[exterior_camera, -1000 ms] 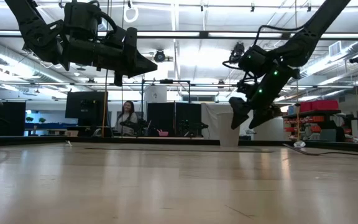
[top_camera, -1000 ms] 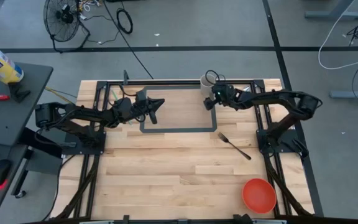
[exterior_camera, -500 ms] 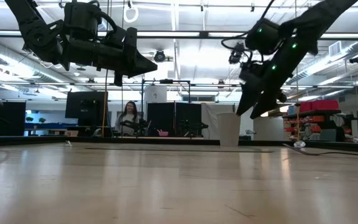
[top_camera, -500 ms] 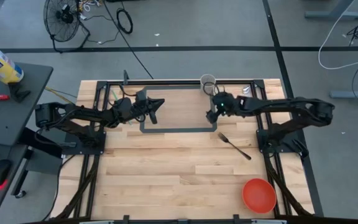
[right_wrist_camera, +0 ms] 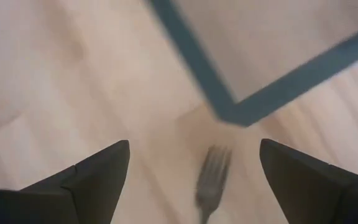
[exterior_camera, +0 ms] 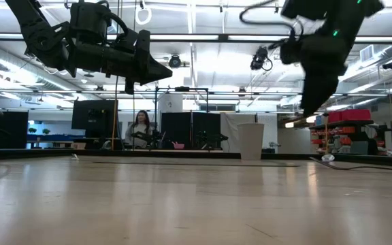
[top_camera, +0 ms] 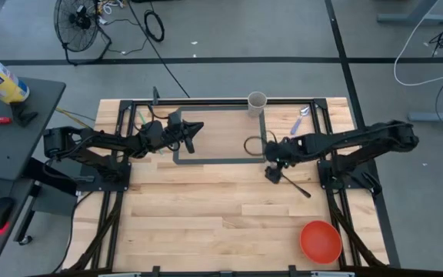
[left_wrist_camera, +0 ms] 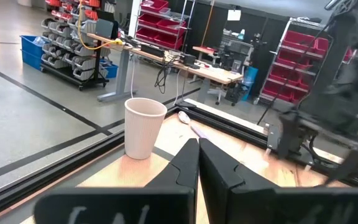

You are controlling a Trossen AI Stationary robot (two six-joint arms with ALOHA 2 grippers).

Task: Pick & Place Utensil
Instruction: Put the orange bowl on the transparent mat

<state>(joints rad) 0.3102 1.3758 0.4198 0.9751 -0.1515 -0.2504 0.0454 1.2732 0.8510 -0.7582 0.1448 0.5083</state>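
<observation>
A dark metal fork (top_camera: 296, 185) lies flat on the wooden table, right of centre, its tines toward the taped rectangle's corner. My right gripper (top_camera: 274, 171) hovers over the tine end, pointing down. In the right wrist view it is open (right_wrist_camera: 194, 144), with the fork (right_wrist_camera: 211, 182) below between the fingers, untouched. My left gripper (top_camera: 194, 129) waits shut above the rectangle's left part, also seen shut in its wrist view (left_wrist_camera: 197, 147). A paper cup (top_camera: 257, 101) stands at the far edge, with a spoon (top_camera: 301, 119) lying to its right.
A dark tape rectangle (top_camera: 221, 161) marks the table's far middle. A red bowl (top_camera: 320, 241) sits near the table's near right corner. In the low view the cup (exterior_camera: 250, 141) stands far back and both arms hang high above the table.
My right gripper has swung from beside the cup toward the near edge, along the rectangle's right side, and now hangs over the fork's tines, tipped more steeply downward. The fork, the cup and my left arm have stayed put.
</observation>
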